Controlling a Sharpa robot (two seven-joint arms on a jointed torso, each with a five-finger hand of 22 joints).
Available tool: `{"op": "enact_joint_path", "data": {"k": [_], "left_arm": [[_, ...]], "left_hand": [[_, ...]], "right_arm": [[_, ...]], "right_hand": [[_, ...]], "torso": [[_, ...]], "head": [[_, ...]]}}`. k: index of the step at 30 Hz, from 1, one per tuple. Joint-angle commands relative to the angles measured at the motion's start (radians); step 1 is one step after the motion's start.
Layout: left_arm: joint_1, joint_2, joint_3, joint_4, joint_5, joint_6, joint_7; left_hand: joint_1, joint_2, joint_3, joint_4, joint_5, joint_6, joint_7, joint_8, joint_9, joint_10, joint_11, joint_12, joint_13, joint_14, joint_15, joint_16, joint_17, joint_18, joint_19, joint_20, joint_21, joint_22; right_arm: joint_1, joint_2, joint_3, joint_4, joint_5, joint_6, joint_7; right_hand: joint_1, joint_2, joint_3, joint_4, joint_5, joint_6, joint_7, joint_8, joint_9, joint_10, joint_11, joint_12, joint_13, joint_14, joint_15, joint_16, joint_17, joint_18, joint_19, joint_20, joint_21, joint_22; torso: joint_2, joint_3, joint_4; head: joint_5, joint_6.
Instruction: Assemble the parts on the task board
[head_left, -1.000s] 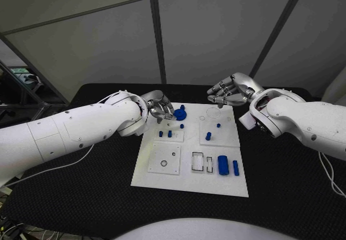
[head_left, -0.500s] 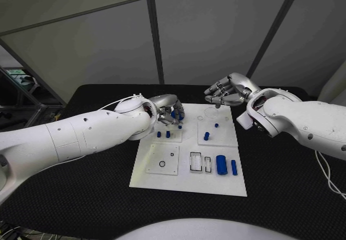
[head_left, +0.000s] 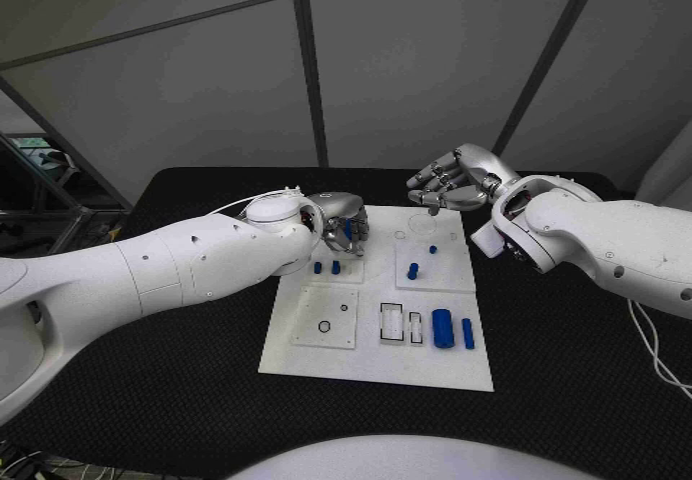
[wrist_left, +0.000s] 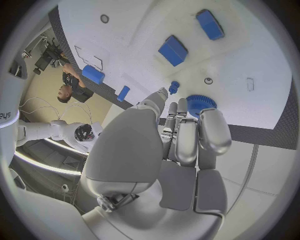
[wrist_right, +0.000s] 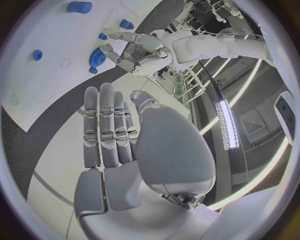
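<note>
Near edge of the board: we see a thick blue cylinder (head_left: 443, 328) lying beside a thinner blue rod (head_left: 469, 334), next to rectangular slots; both look like hard, smooth plastic, light and likely to roll if nudged.
Board: the white task board (head_left: 361, 360) is a flat, rigid plate on the black textured worktop (head_left: 173, 380), with raised square panels and small holes.
Middle: two short blue pegs (head_left: 326, 267) stand on one panel and another blue peg (head_left: 413, 270) on the panel beside it; we judge them stiff and small, best pinched from above by the sides.
Far left corner: a blue gear (wrist_left: 201, 103) with a toothed rim sits at the board's far edge, close by a small blue pin (wrist_left: 174, 87).
Left hand: our left hand (head_left: 340, 222) is at the gear, fingers (wrist_left: 214, 130) curled down over its rim; we cannot tell whether they grip it yet.
Gear handling: we judge it light and rigid, the teeth giving good purchase at the rim.
Right hand: our right hand (head_left: 450, 183) hovers beyond the board's far edge, fingers (wrist_right: 106, 125) straight and close together, holding nothing.
</note>
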Motion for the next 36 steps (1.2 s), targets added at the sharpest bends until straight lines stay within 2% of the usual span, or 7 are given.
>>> {"op": "enact_joint_path", "data": {"k": [1, 16, 24, 28, 36], "left_arm": [[0.002, 0.007, 0.000, -0.007, -0.035, 0.044, -0.012], [0.000, 0.030, 0.000, -0.039, -0.036, 0.074, -0.013], [-0.003, 0.038, -0.001, -0.050, -0.036, 0.079, -0.008], [-0.004, 0.041, -0.001, -0.056, -0.036, 0.080, -0.004], [-0.008, 0.047, -0.001, -0.066, -0.038, 0.082, 0.005]], "left_hand": [[0.000, -0.002, 0.005, 0.000, 0.005, 0.008, -0.002, -0.005, -0.003, 0.008, 0.000, -0.008, -0.004, 0.044, -0.008, 0.006, -0.002, -0.111, 0.008, 0.000, 0.003, 0.001], [0.007, 0.005, 0.028, -0.010, 0.006, 0.025, -0.003, -0.012, -0.014, 0.033, -0.002, -0.030, -0.024, 0.042, -0.010, 0.011, -0.010, -0.114, 0.017, -0.003, 0.012, 0.011], [0.020, 0.013, 0.062, -0.026, 0.007, 0.040, -0.003, -0.017, -0.023, 0.056, -0.004, -0.049, -0.041, 0.040, -0.010, 0.015, -0.018, -0.116, 0.021, -0.004, 0.020, 0.019], [0.029, 0.018, 0.091, -0.040, -0.008, 0.048, -0.002, -0.022, -0.029, 0.071, -0.004, -0.061, -0.050, 0.039, -0.011, 0.019, -0.022, -0.117, 0.023, -0.004, 0.024, 0.024], [0.023, 0.015, 0.114, -0.050, -0.012, 0.055, -0.002, -0.027, -0.035, 0.084, -0.004, -0.074, -0.059, 0.038, -0.011, 0.022, -0.026, -0.118, 0.025, -0.005, 0.030, 0.030]], "right_arm": [[0.002, 0.001, 0.001, 0.003, 0.000, 0.003, 0.006], [0.002, 0.004, 0.001, 0.002, 0.000, 0.004, 0.006], [0.002, 0.006, 0.001, 0.001, 0.000, 0.007, 0.006], [0.002, 0.007, 0.001, 0.001, 0.000, 0.008, 0.006], [0.002, 0.009, 0.001, 0.000, 0.000, 0.009, 0.006]], "right_hand": [[0.000, -0.003, 0.007, 0.000, 0.005, -0.009, -0.001, 0.002, 0.000, -0.005, 0.001, 0.005, 0.001, -0.006, 0.001, 0.002, 0.001, 0.011, -0.004, 0.001, -0.006, 0.000], [0.000, -0.003, 0.007, 0.000, 0.005, -0.009, -0.001, 0.002, 0.000, -0.005, 0.001, 0.005, 0.001, -0.006, 0.001, 0.002, 0.001, 0.011, -0.004, 0.001, -0.006, 0.000], [0.001, -0.002, 0.008, 0.000, 0.005, -0.009, 0.000, 0.003, 0.000, -0.005, 0.001, 0.005, 0.002, -0.006, 0.001, 0.002, 0.001, 0.011, -0.004, 0.001, -0.006, 0.000], [0.001, -0.002, 0.008, 0.000, 0.005, -0.009, 0.000, 0.003, 0.000, -0.005, 0.001, 0.005, 0.002, -0.006, 0.001, 0.002, 0.001, 0.011, -0.004, 0.001, -0.006, 0.000], [0.001, -0.002, 0.008, 0.000, 0.005, -0.009, 0.000, 0.003, 0.000, -0.005, 0.001, 0.005, 0.002, -0.006, 0.001, 0.002, 0.001, 0.011, -0.004, 0.001, -0.006, 0.000]], "torso": [[-0.001, 0.0013, -0.0001], [-0.001, 0.0009, 0.0003], [-0.001, 0.0003, 0.0011], [-0.001, 0.0008, 0.0000], [-0.002, 0.0009, 0.0005]], "head": [[-0.002, -0.001], [-0.002, -0.004], [-0.002, -0.003], [-0.002, -0.005], [-0.003, -0.005]]}}
